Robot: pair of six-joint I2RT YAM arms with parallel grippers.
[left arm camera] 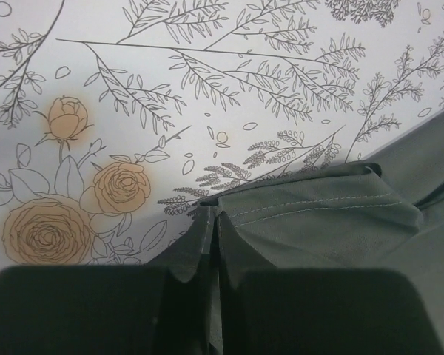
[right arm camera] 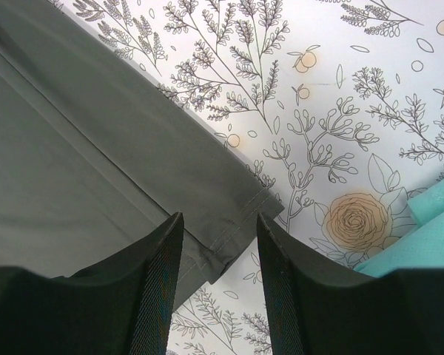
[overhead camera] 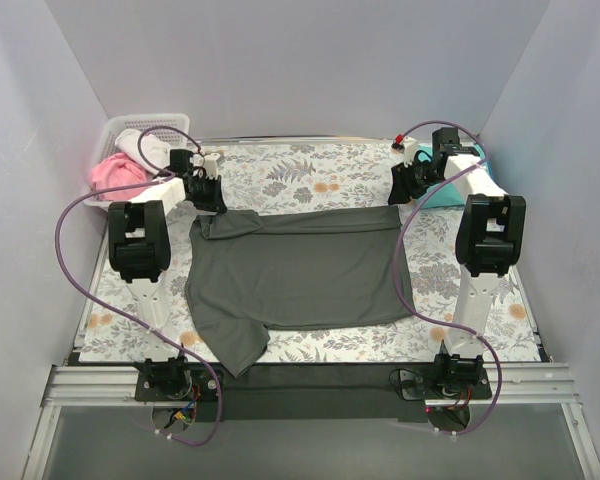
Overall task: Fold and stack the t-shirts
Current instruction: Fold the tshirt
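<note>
Two shirts in play here. The charcoal t-shirt (overhead camera: 300, 270) lies spread out in the middle of the floral sheet (overhead camera: 310, 165). It's mostly flat, with one sleeve sticking out toward the near left and its far-left corner bunched into a small fold. The left gripper (overhead camera: 212, 198) sits right on that bunched corner. Its wrist view shows the jaws pressed nearly together with a ridge of grey cloth pinched up between them, so it's got hold of the shirt.

The right gripper (overhead camera: 408, 188) is over at the far-right corner of the same shirt. Its jaws stand moderately apart, and the hemmed corner lies flat on the sheet in the gap between them, not clamped.

The teal t-shirt (overhead camera: 442, 196) sits just beyond the right gripper at the far-right edge of the sheet, mostly hidden behind the arm. A bit of it peeks into the right wrist view too. Off at the far-left corner there's a white basket (overhead camera: 120, 130) with a pink cloth (overhead camera: 110, 175) and a white cloth (overhead camera: 140, 145) piled in it.
</note>
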